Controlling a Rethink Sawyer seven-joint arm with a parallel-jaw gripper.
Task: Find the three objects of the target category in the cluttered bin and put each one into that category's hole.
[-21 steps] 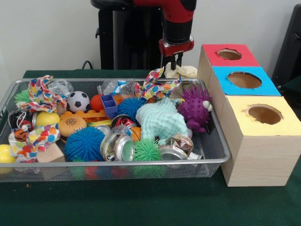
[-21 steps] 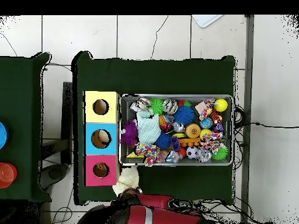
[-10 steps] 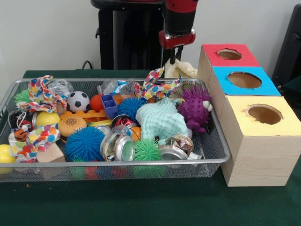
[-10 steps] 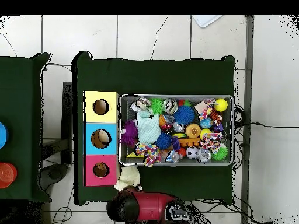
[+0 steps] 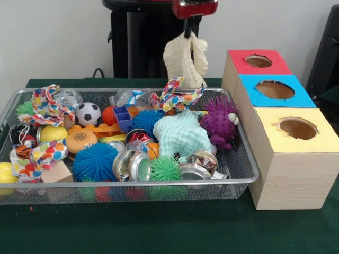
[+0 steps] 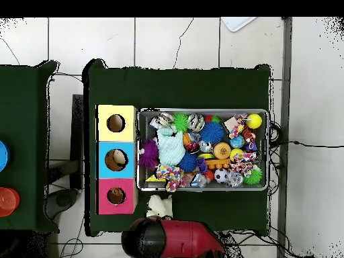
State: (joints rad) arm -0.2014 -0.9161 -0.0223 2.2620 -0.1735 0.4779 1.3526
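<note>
Claw clamped on a cream knitted cloth, hanging behind the wire bin's far rim, left of the red-topped box. No legible writing.

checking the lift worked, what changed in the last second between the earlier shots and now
The gripper has risen toward the top of the front view, lifting the cream cloth off the table behind the bin; it now hangs behind the rim. In the overhead view the cloth has shifted slightly. The bin's toys and the three-hole box stayed put.
</note>
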